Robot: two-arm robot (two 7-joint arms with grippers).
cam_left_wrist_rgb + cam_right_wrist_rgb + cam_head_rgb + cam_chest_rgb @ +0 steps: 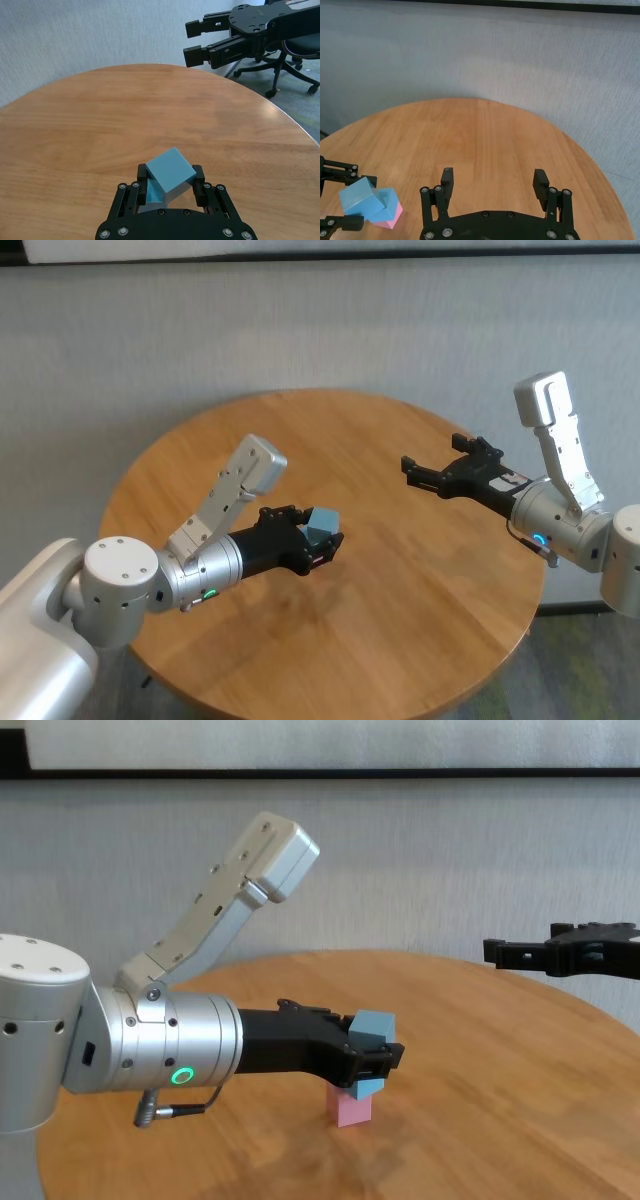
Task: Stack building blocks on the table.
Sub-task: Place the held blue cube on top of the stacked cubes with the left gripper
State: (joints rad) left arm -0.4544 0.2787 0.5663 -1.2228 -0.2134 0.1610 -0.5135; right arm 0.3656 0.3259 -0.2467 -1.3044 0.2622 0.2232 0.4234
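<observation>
My left gripper [325,535] is shut on a light blue block [323,520], which sits tilted between its fingers [198,176]. Directly under it is a second light blue block [364,1086] stacked on the pale pink block [352,1111], which rests on the round wooden table [400,620]. The right wrist view shows the held blue block [357,200] turned askew over the lower blue block [388,202] and the pink block [392,220]. I cannot tell whether the two blue blocks touch. My right gripper [410,472] hovers open and empty over the table's right side.
A grey wall stands close behind the table. An office chair [280,60] is on the floor beyond the table's edge, past the right gripper [192,42]. Bare wood lies between the two grippers.
</observation>
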